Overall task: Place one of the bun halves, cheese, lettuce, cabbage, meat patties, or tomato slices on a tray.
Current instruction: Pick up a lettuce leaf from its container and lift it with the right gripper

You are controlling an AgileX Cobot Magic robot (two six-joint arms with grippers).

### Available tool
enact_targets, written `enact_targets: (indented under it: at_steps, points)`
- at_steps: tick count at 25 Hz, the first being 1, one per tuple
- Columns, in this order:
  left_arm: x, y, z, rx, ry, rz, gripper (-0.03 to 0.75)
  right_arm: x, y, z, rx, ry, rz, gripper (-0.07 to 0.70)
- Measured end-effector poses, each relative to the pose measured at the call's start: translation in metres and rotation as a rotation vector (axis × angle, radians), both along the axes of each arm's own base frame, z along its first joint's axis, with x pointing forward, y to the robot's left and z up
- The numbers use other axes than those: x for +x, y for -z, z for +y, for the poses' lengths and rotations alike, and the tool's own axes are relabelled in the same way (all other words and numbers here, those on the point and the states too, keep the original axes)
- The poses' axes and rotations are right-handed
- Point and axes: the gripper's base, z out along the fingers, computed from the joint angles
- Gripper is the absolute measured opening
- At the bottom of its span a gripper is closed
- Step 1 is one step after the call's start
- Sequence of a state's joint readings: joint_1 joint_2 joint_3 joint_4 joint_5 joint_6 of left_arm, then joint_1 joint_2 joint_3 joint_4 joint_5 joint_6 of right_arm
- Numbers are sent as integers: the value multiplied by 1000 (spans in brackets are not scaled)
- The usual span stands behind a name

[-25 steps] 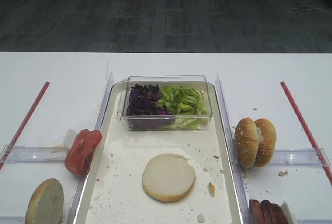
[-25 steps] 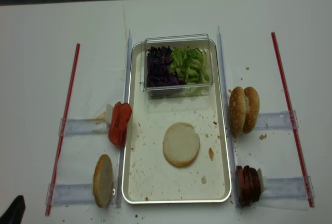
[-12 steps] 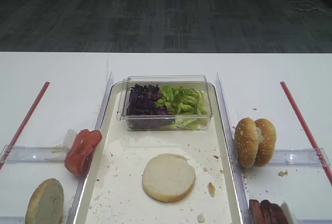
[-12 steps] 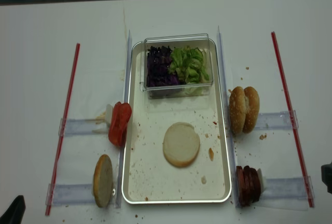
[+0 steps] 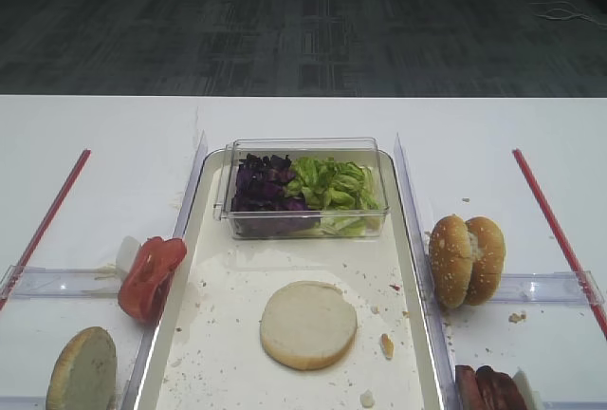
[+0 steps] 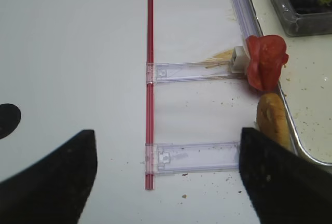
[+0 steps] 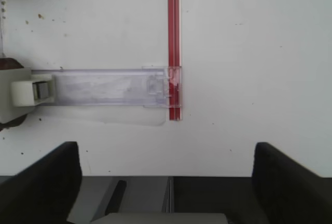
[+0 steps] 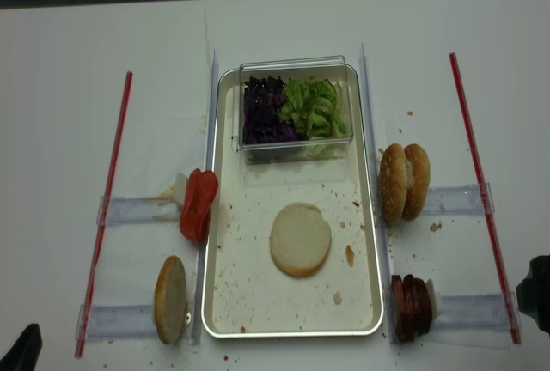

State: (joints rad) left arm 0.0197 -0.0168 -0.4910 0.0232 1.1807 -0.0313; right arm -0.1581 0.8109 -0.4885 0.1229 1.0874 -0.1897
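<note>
The tray [image 8: 294,319] lies lengthwise, front to back, on the worktop [image 8: 69,130]; one bun half [image 8: 300,239] rests cut face up mid-tray. Right gripper [image 7: 166,182] and left gripper [image 6: 166,177] are spread wide, empty.

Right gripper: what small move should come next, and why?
Probably ease the right gripper toward the meat patties. Its jaws stand open and empty at the table's right edge, the patties are the nearest ingredient, and the tray holds only one bun half so far.
</note>
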Motion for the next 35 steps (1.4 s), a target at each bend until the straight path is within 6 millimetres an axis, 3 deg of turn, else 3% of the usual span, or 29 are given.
enact_targets:
  at_steps: [8, 21, 27, 35]
  points:
    - [0, 0, 0, 0, 0, 0, 553, 13, 13, -2, 17, 1, 106, 689]
    - [0, 0, 0, 1, 0, 0, 553, 23, 13, -2, 28, -5, 141, 689]
    - [0, 0, 0, 1, 0, 0, 553, 60, 16, -6, 58, 10, 183, 689]
    - [0, 0, 0, 1, 0, 0, 553, 143, 11, -18, 59, 19, 163, 689]
